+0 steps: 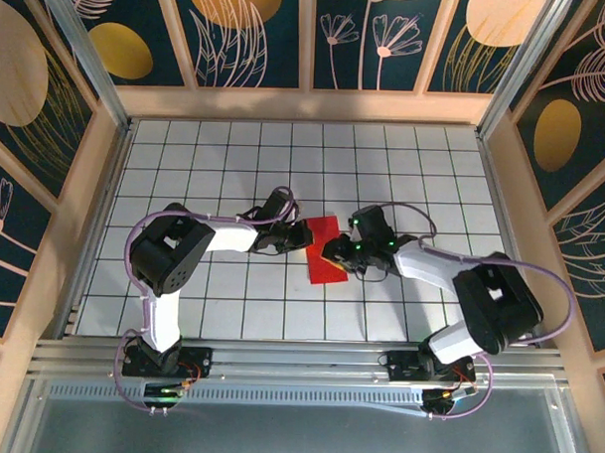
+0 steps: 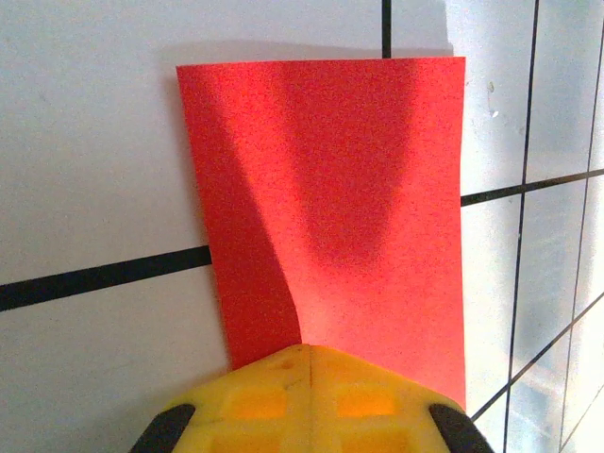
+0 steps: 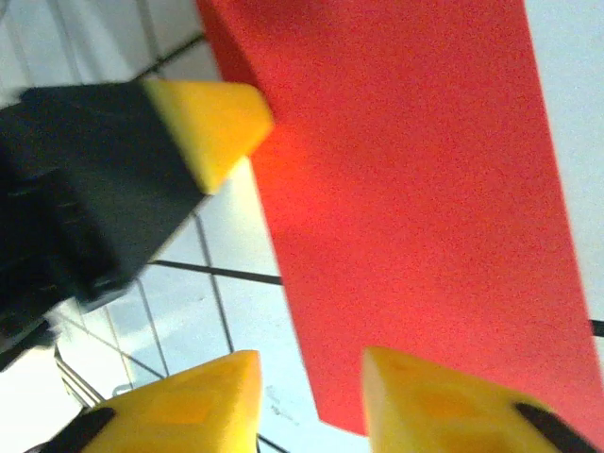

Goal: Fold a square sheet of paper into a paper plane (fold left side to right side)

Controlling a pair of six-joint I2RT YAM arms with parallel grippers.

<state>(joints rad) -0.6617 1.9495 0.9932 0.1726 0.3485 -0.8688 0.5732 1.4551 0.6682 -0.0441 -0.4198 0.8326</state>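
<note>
- One white gridded worktop [image 1: 235,155], walled by floral panels.
- Two arms reach inward and meet near its middle.
- Square sheet of paper [image 1: 326,255], bright red, lies between them, folded to a rectangle.
- Left gripper [image 2: 307,363] is closed, tips touching the paper's edge.
- Right gripper [image 3: 311,377] stands parted, one finger over the paper's corner.

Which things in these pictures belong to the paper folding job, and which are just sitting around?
Part of the job:
- red sheet of paper
- left gripper, shut at the sheet's edge
- right gripper, open at the opposite side

Just there:
- white grid table
- patterned wall panels
- metal rail along the near edge
</note>
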